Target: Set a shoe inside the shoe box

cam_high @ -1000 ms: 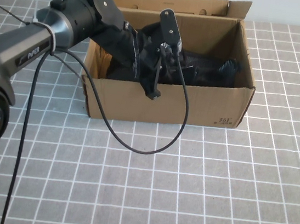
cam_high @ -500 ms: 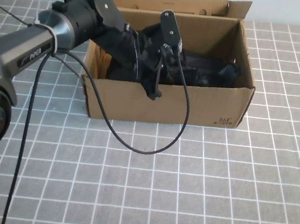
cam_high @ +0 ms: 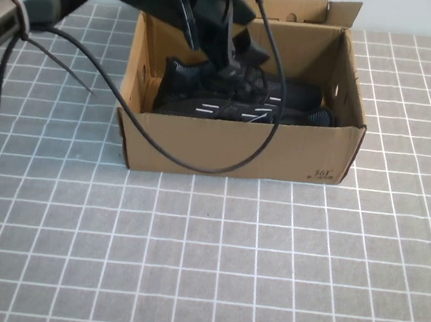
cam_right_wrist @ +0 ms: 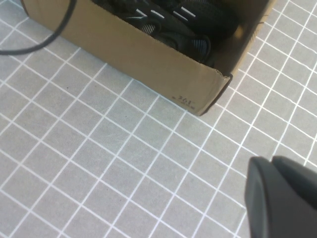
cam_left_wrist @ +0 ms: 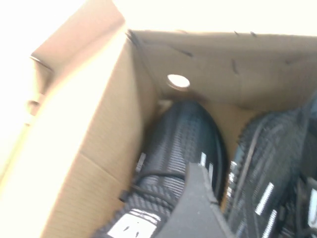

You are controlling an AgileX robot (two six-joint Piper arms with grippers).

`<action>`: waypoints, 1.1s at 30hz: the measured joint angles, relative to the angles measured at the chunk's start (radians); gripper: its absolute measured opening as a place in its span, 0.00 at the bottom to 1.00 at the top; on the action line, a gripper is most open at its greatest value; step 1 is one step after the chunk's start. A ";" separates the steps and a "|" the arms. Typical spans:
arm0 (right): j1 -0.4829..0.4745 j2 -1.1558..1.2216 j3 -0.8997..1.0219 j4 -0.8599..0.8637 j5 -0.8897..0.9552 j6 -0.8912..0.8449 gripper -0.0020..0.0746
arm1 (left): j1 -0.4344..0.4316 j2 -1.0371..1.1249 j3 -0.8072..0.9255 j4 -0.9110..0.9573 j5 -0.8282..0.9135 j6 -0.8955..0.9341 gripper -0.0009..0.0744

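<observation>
Your left gripper (cam_high: 228, 55): above the open shoe box (cam_high: 241, 145), over its back left part, holding nothing; its fingers are spread. Your right gripper (cam_right_wrist: 285, 198): over the gridded table (cam_high: 263, 278), near the box's printed corner, fingers shut on nothing. Shoe (cam_high: 224, 98): lies inside the box beside its black mate (cam_high: 309, 110). Black cable (cam_high: 199, 167): drapes across the box's front wall.
</observation>
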 joint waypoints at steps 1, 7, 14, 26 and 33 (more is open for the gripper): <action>0.000 0.000 0.000 0.000 0.000 0.000 0.01 | 0.000 -0.008 0.000 -0.003 -0.008 -0.003 0.63; 0.000 0.000 0.000 0.000 0.000 0.000 0.01 | 0.000 -0.030 0.000 -0.002 -0.021 -0.171 0.50; 0.000 0.000 0.000 0.027 0.007 0.000 0.01 | 0.000 -0.092 0.000 0.047 -0.012 -0.374 0.07; 0.000 -0.125 0.002 0.068 0.155 0.121 0.01 | 0.000 -0.333 0.000 0.184 0.060 -0.529 0.01; 0.000 -0.297 0.002 0.068 0.264 0.198 0.01 | 0.000 -0.516 0.045 0.261 0.147 -0.620 0.01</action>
